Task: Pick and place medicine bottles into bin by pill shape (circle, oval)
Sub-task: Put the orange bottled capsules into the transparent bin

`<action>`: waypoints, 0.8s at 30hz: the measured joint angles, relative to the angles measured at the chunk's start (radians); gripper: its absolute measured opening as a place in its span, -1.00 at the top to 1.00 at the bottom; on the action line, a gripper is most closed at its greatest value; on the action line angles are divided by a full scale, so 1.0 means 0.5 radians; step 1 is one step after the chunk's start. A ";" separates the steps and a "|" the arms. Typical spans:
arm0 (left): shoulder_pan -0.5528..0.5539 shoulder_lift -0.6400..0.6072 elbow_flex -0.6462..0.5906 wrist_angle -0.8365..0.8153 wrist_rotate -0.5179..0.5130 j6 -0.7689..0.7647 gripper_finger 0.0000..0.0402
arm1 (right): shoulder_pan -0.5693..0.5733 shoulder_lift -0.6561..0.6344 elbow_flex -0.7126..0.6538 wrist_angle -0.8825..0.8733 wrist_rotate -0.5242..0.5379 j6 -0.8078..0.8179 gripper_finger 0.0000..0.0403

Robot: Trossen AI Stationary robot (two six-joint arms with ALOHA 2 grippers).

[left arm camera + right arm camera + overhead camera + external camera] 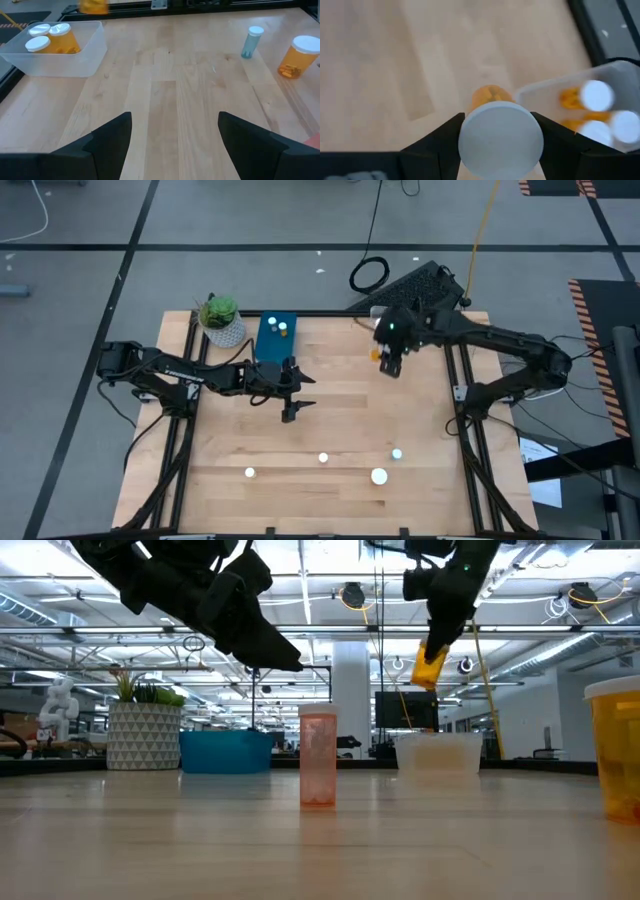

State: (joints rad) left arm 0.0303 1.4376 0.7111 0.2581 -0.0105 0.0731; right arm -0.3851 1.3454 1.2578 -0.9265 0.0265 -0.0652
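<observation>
My right gripper (388, 362) hangs over the table's far right part, shut on an orange medicine bottle (430, 666) with a white cap (501, 138), next to the clear bin (607, 80). That bin (55, 52) holds other white-capped orange bottles (64, 39). My left gripper (293, 395) stands open above the table's middle, with nothing between its fingers (175, 145). Several bottles stand upright on their bases near the front edge: (249, 473), (323, 458), (397, 453), (379, 475). The blue bin (277, 335) at the far side holds two bottles. My right gripper pinches the bottle between its two fingers at the sides of the white cap (470, 142). The fingers come from above, pointing down. The orange body (491, 95) hangs below them, slightly tilted, lifted clear of the table.
A green potted plant (220, 320) stands at the far left beside the blue bin. A black keyboard (420, 285) and cables lie beyond the far edge. In the left wrist view a small blue bottle (251, 41) and an orange one (299, 56) stand ahead. Bare wood lies around the table's middle.
</observation>
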 joint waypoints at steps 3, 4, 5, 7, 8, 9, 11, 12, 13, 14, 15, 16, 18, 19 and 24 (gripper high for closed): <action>0.000 0.000 0.000 0.004 0.000 0.000 -0.49 | -0.156 0.035 0.016 -0.003 -0.005 -0.075 -0.02; 0.000 0.000 0.000 0.007 0.001 0.000 -0.49 | -0.204 0.057 0.016 -0.001 -0.006 -0.102 -0.02; 0.000 0.000 0.000 0.011 0.001 0.000 -0.49 | -0.245 0.080 0.016 0.009 -0.005 -0.130 -0.02; -0.003 0.000 0.000 0.016 0.001 0.000 -0.49 | -0.328 0.135 0.017 0.020 -0.006 -0.187 -0.02; -0.005 0.000 0.000 0.019 0.001 0.000 -0.49 | -0.361 0.165 0.017 0.020 -0.007 -0.210 -0.02; -0.007 0.000 0.000 0.021 0.001 0.000 -0.49 | -0.394 0.197 0.017 0.022 -0.006 -0.230 -0.02; -0.015 0.000 0.000 0.022 0.001 0.000 -0.49 | -0.446 0.264 0.017 0.036 -0.005 -0.273 -0.02; -0.018 0.000 0.000 0.023 0.001 0.000 -0.49 | -0.466 0.295 0.017 0.049 -0.005 -0.293 -0.02; -0.022 0.000 0.000 0.024 0.001 0.001 -0.49 | -0.481 0.328 0.017 0.066 -0.005 -0.311 -0.02; -0.024 0.000 0.000 0.025 0.001 0.001 -0.49 | -0.496 0.356 0.017 0.092 -0.005 -0.326 -0.02; -0.026 0.000 0.000 0.028 0.001 0.001 -0.49 | -0.509 0.383 0.017 0.119 -0.005 -0.340 -0.02; -0.027 0.000 0.000 0.028 0.001 0.001 -0.49 | -0.519 0.409 0.017 0.143 -0.005 -0.352 -0.02; -0.027 0.000 0.000 0.031 0.001 0.002 -0.49 | -0.532 0.451 0.017 0.185 -0.005 -0.367 -0.02; -0.027 0.000 0.000 0.030 0.001 0.005 -0.49 | -0.540 0.469 0.017 0.199 -0.005 -0.370 -0.02; -0.027 0.000 0.000 0.032 0.001 0.007 -0.49 | -0.554 0.571 0.017 0.226 -0.005 -0.379 -0.02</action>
State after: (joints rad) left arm 0.0170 1.4376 0.7113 0.2741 -0.0101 0.0767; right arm -0.6621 1.6310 1.2663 -0.8135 0.0238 -0.2549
